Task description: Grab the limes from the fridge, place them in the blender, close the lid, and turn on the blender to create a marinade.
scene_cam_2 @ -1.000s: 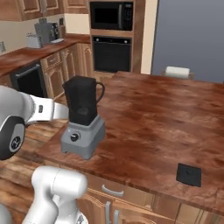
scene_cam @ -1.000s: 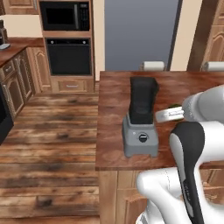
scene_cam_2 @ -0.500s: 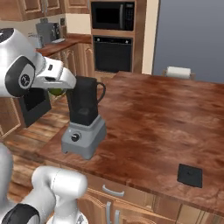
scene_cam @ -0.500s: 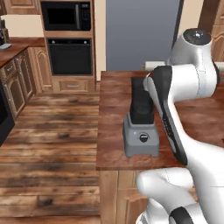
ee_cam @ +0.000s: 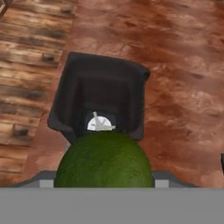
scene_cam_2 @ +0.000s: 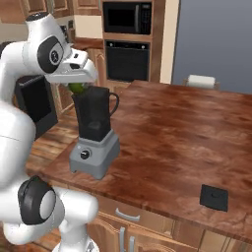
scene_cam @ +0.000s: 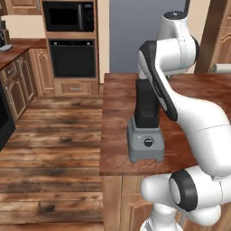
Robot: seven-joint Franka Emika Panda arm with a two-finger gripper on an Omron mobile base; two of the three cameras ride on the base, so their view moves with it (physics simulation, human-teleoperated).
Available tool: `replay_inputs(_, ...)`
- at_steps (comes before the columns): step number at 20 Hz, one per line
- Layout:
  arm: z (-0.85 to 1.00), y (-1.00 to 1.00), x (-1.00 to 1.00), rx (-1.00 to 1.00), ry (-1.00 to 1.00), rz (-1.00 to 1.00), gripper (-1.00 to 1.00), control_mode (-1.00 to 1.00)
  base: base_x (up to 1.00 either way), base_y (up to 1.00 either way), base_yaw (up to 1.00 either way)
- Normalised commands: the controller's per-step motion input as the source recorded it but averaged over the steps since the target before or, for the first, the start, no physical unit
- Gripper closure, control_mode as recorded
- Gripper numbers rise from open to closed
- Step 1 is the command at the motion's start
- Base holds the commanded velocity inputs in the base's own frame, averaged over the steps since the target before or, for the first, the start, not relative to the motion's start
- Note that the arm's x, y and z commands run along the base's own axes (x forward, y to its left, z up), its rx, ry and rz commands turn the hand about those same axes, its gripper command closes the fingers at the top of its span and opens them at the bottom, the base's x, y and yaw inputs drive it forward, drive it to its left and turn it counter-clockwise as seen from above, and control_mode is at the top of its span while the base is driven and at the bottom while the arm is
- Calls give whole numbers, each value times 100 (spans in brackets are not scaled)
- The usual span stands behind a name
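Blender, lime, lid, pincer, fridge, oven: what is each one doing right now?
Blender: upright on the counter, jar open on top, nothing in it.
Lime: held in the pincer, above the jar's mouth.
Lid: off, flat on the counter, far from the blender.
Pincer: shut on the lime.
Fridge: door closed.
Oven: door closed.

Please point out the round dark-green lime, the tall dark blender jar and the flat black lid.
round dark-green lime point(ee_cam: 105, 159), hand view, its bumpy skin
tall dark blender jar point(scene_cam_2: 93, 115), right base view, its front wall
flat black lid point(scene_cam_2: 214, 198), right base view, its top face

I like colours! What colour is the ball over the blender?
Dark green lime, clearest in the hand view.
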Motion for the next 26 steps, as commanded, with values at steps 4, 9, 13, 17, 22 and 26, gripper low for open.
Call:
replay_inputs(4,-60,-3,96,0,3,0,100,-100,0,0,0)
replay_inputs(9,-73,-6,83,0,3,0,100,-100,0,0,0)
replay_inputs(13,-36,0,55,0,0,0,100,-100,0,0,0)
replay_inputs(17,-15,0,59,0,-1,0,-100,-100,0,0,0)
replay_inputs(22,23,1,15,0,0,-1,-100,-100,0,0,0)
replay_inputs(26,57,15,-10,0,1,-7,-100,-100,0,0,0)
